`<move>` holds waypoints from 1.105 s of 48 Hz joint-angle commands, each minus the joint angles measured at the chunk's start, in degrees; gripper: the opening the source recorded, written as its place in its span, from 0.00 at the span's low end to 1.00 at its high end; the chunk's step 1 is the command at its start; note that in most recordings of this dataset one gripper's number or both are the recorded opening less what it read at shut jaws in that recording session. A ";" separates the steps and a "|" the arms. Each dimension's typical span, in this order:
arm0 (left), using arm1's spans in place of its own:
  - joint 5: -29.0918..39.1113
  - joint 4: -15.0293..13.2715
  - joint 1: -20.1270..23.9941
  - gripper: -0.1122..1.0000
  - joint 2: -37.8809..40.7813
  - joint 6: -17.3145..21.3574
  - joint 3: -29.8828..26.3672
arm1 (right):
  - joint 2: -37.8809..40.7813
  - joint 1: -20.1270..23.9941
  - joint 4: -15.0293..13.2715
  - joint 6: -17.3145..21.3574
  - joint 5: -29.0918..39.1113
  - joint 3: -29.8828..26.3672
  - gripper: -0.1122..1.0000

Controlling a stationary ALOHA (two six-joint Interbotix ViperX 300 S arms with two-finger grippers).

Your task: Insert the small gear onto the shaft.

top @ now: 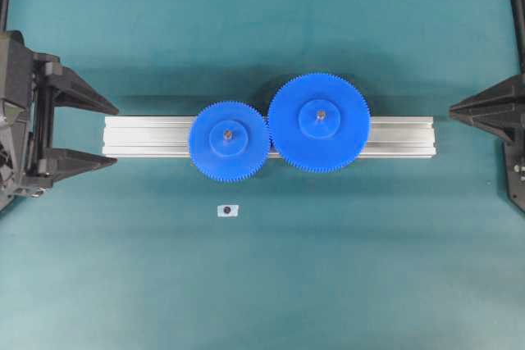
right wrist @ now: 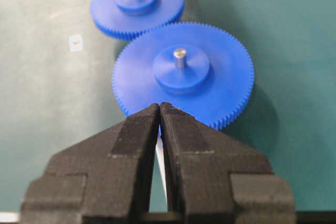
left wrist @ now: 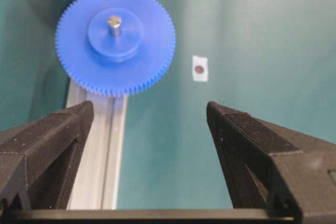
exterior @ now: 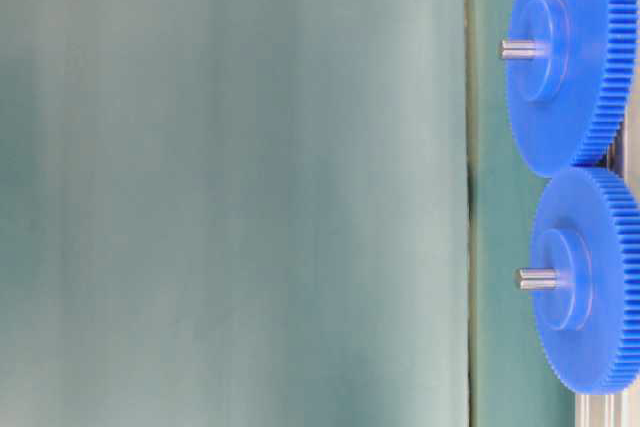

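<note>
Small gear (top: 229, 141) sits on the aluminium rail (top: 148, 136), the shaft (top: 228, 133) poking up through its hub, teeth meshed with the larger gear (top: 319, 122). Left pincer (top: 105, 132) released, wide, off the rail's left end. Right pincer (top: 454, 109) clenched, empty. Small white tag (top: 228, 211) on tabletop (top: 262, 284).

Small blue gear (top: 229, 140) lying flat, seated on grey shaft (top: 229, 131), pin tip protruding through hub

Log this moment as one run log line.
small gear: on shaft, meshed with larger gear | left gripper: open, empty | right gripper: shut, empty
</note>
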 commanded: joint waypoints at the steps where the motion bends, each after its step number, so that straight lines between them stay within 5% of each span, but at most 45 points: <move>1: -0.26 0.18 -0.09 0.88 0.09 0.00 -0.62 | 0.44 0.09 0.00 0.09 0.18 -1.67 0.24; 53: 0.18 0.18 -0.18 0.86 -0.79 -1.14 0.00 | 0.44 0.09 -0.26 0.00 0.18 -1.67 0.24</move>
